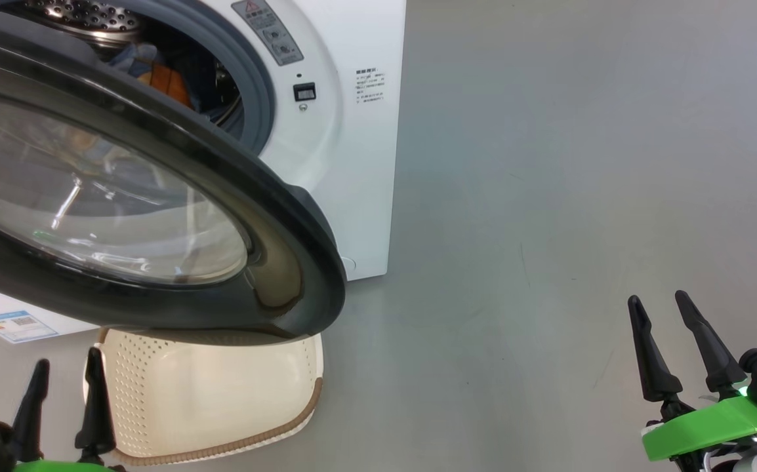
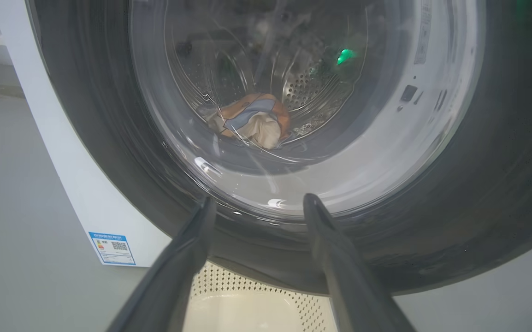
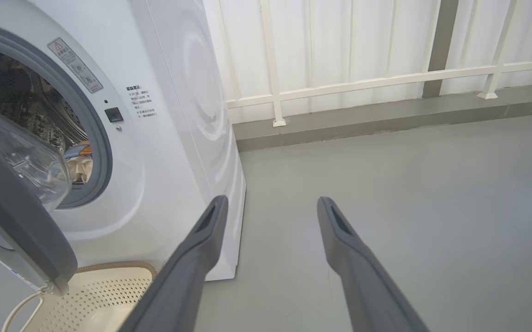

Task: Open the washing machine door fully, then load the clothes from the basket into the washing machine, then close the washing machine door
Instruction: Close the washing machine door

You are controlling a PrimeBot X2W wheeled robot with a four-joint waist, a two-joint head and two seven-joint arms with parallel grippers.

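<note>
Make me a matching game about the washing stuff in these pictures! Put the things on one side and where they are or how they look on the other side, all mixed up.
Things
1. washing machine door
2. clothes
3. basket
4. right gripper

Place or state
A. on the floor, partly under the door, looks empty
B. open, holding nothing, over grey floor
C. swung open, not shut
D. lying inside the drum

Pairs: 1-C, 2-D, 3-A, 4-B
</note>
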